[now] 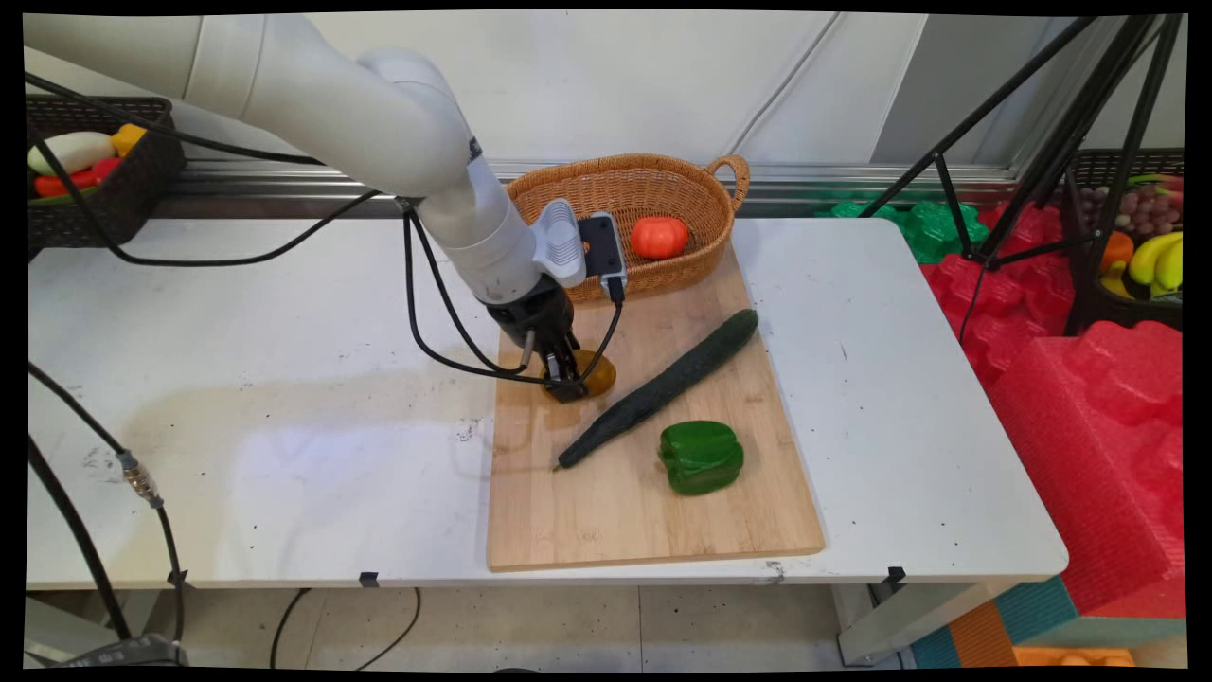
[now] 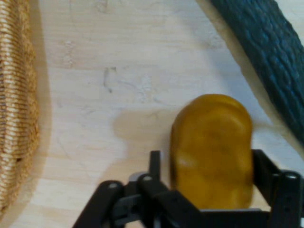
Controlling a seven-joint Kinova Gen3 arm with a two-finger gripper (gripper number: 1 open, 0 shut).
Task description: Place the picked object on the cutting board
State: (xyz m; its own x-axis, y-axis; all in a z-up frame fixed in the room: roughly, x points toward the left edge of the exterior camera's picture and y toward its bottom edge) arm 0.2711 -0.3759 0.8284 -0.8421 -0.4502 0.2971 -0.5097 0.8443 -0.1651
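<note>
Gripper (image 1: 564, 377) down at the cutting board (image 1: 653, 511), black linkage, two fingers standing either side of a yellow-brown potato (image 2: 212, 151). Fingers (image 2: 155, 164) flank the potato's two long sides closely; from the hand view they look to be against its skin, closed on it, though contact on the right side is hard to confirm.

Potato: smooth, waxy-looking skin, rounded oblong, blunt far end, mustard to amber in colour with a faint pale sheen. It lies on the board, near the board's far-left corner in the main view.

Board: pale bamboo, flat rectangle, fine grain with a few small dark marks ahead of the hand.

Just beyond the potato, to the hand's right in the hand view: cucumber (image 1: 663, 385), long, dark green, bumpy ridged skin, lying diagonally across the board, apart from the potato.

Past the cucumber, farther from the hand: green bell pepper (image 1: 702, 457), glossy, lobed, blocky.

To the hand's left in the hand view: woven wicker basket (image 1: 701, 189), tan, oval, looped handle, its near edge resting over the board's far end. Inside it a red-orange tomato (image 1: 659, 237), smooth, slightly ribbed.

All on a white table (image 1: 237, 426), scuffed and specked.
</note>
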